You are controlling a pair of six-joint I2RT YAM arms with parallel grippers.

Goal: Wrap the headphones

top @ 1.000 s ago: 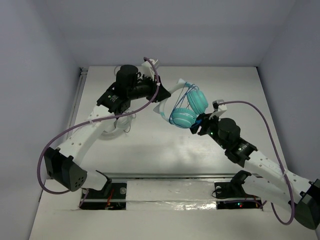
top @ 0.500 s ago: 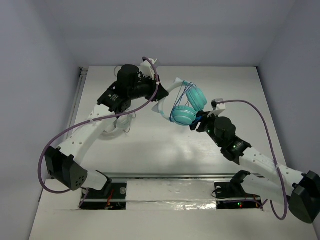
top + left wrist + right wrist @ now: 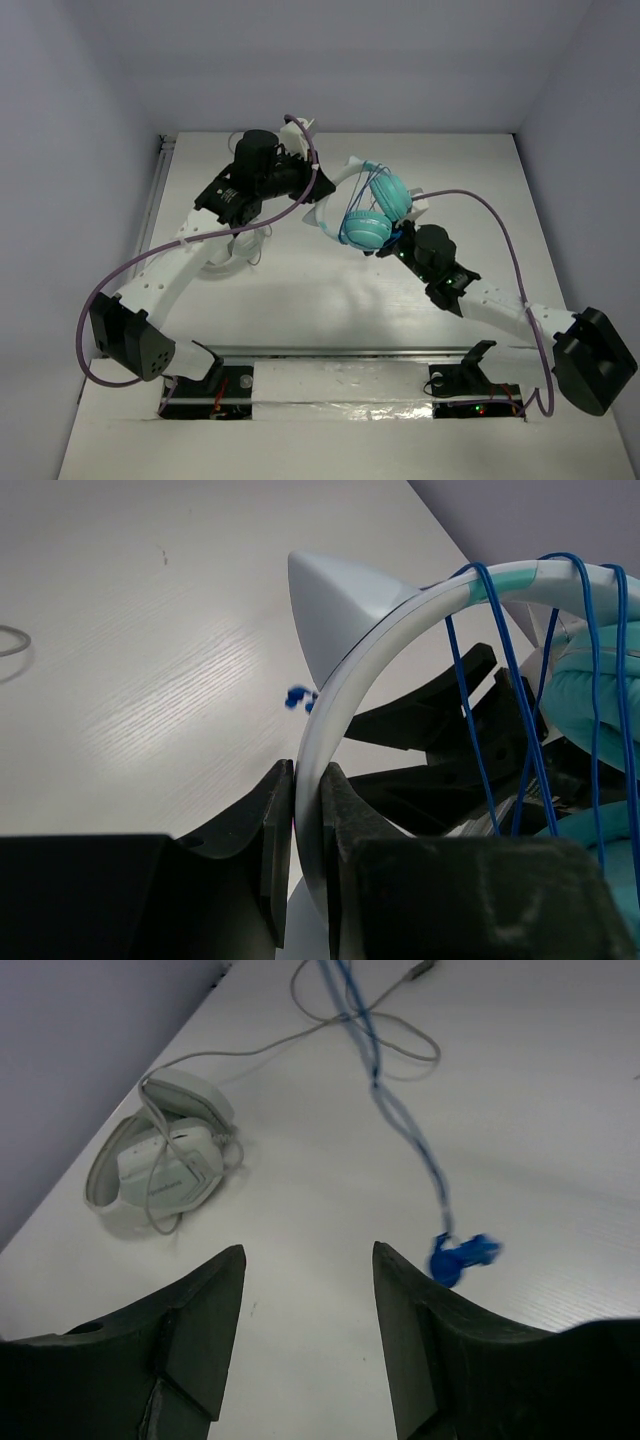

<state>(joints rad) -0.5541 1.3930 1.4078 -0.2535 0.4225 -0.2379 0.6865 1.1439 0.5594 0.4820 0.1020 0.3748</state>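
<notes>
Two round teal ear cups (image 3: 392, 197), a thin white headband (image 3: 395, 625) and a long blue cable (image 3: 478, 710) make up the headphones (image 3: 366, 228). They look light, so one firm pinch on the band should carry them. The headband is the stiff part and the sound place to hold. The cups are padded and would give under a squeeze. The cable is limp and thin, likely to slip through a loose pinch, so it is best taken close to its free end.

Several turns of cable run over the band and down past the cups, so by my judgement only the tail is left to wind. That tail drops in a blue line to a small blue plug end (image 3: 462, 1256); whether this rests on the table (image 3: 300, 320) or hangs just above it, I cannot tell.

The headphones are held up over the middle of the table, the cups hanging below the band. The left gripper (image 3: 308, 780) is clamped on the edge of the headband, one finger on each side. The right gripper (image 3: 308, 1295) stands wide apart with nothing between its fingers. In the overhead view it is just beside the lower cup, facing the dangling tail. Well off to the left, a white headset (image 3: 160, 1165) with a thin pale cord lies flat on the table.
</notes>
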